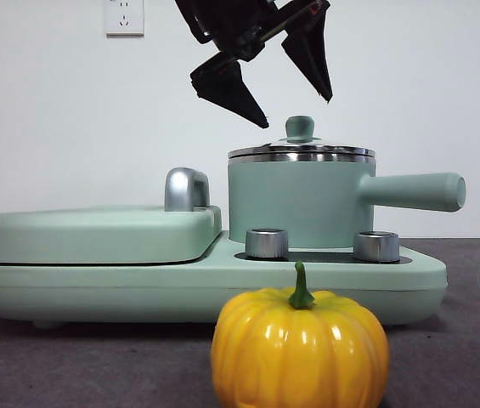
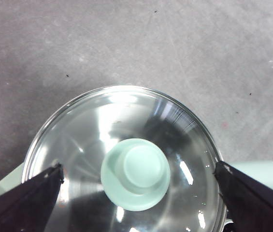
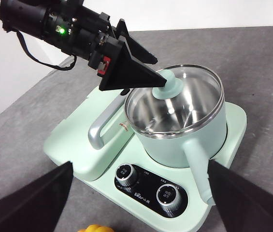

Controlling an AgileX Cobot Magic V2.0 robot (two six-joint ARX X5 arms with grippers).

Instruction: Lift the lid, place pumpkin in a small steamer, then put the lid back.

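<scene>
We found the left gripper (image 1: 295,89) poised above the lid (image 1: 301,151), jaws spread wide and holding nothing, one on each side of the mint-green knob (image 2: 136,172). The lid sat closed on the small steamer (image 1: 299,204), which stood on the base appliance (image 1: 223,280). The pumpkin (image 1: 300,348) rested on the table, in front of the appliance. For a sound lift we judged that the jaws should descend straight, centred on the knob, close on its narrow neck and rise vertically to clear the steel rim. The right gripper (image 3: 136,193) waited back from the appliance, wide open and empty. In the right wrist view the pumpkin showed only as a sliver. The gap between jaw tips and knob was hard to gauge.
</scene>
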